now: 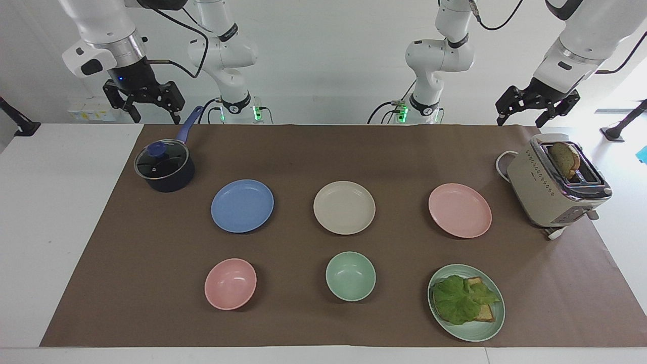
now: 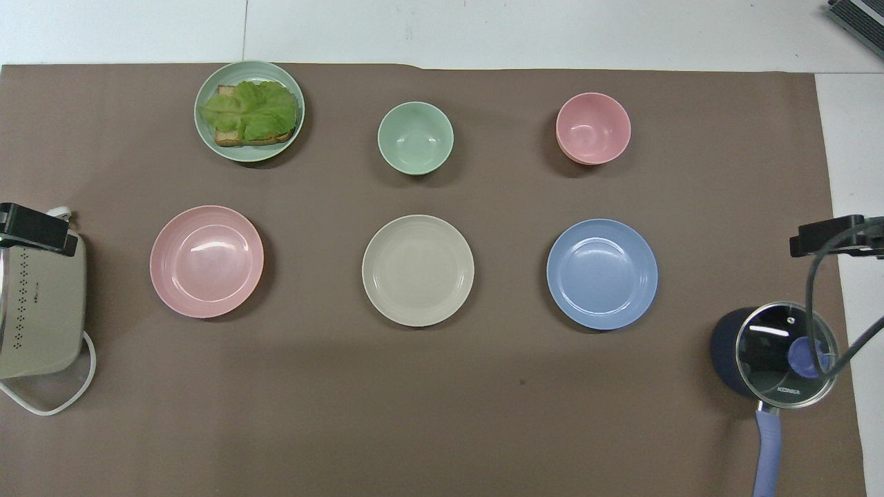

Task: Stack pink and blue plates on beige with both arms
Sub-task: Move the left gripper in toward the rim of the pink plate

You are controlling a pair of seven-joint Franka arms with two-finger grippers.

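Three equal plates lie in a row across the brown mat. The beige plate (image 1: 344,207) (image 2: 418,270) is in the middle. The blue plate (image 1: 242,206) (image 2: 602,273) lies toward the right arm's end and the pink plate (image 1: 460,210) (image 2: 206,261) toward the left arm's end. All three are bare and apart from each other. My right gripper (image 1: 156,117) (image 2: 829,237) hangs open and empty, high up beside the saucepan. My left gripper (image 1: 523,119) (image 2: 34,229) hangs open and empty over the toaster. Neither touches anything.
A dark blue saucepan (image 1: 164,167) with a glass lid stands at the right arm's end. A beige toaster (image 1: 556,187) holding a slice of bread stands at the left arm's end. Farther from the robots sit a pink bowl (image 1: 230,283), a green bowl (image 1: 350,276) and a green plate (image 1: 485,328) with lettuce and toast.
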